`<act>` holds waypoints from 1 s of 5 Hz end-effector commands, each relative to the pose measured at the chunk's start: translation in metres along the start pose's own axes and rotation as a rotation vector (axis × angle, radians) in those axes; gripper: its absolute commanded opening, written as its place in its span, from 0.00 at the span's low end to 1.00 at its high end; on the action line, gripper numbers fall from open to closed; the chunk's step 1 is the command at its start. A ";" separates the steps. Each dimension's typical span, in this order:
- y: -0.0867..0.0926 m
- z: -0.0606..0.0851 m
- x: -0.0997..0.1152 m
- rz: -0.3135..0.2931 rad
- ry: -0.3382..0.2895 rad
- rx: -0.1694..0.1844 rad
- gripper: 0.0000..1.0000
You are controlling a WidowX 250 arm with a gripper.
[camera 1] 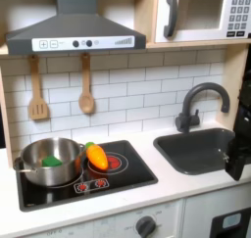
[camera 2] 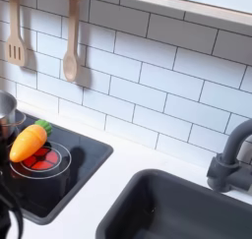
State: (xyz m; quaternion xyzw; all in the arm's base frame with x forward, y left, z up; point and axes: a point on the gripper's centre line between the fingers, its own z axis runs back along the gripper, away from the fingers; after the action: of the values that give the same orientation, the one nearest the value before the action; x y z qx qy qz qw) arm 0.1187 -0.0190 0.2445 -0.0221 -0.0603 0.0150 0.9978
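Note:
At the first exterior view's right edge, a dark part of my arm and gripper (camera 1: 239,156) hangs over the black sink (camera 1: 196,149). Its fingers are cut off by the frame, so I cannot tell how they stand. It touches nothing that I can see. Nearest to it are the sink and the black faucet (camera 1: 200,103). An orange carrot (camera 1: 96,157) with a green top lies on the red burner (camera 1: 110,163), leaning against a silver pot (camera 1: 49,164). Inside the pot is a green object (camera 1: 51,161). In the second exterior view the carrot (camera 2: 29,142) lies at the left.
The black stovetop (camera 1: 132,173) sits in a white counter (camera 1: 186,181). A wooden spatula (camera 1: 37,90) and wooden spoon (camera 1: 86,85) hang on the tiled wall. Overhead are a range hood (camera 1: 74,26) and microwave (camera 1: 201,15). Dark cables (camera 2: 10,211) cross the second exterior view's bottom left.

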 end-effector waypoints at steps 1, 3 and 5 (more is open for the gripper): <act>0.000 0.000 0.000 0.000 -0.002 0.000 1.00; 0.000 -0.001 -0.001 -0.008 0.003 -0.001 1.00; 0.000 -0.001 -0.001 -0.008 0.002 -0.001 1.00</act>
State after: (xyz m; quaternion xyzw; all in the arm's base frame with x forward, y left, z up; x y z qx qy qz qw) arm 0.1181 -0.0191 0.2428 -0.0223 -0.0580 0.0110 0.9980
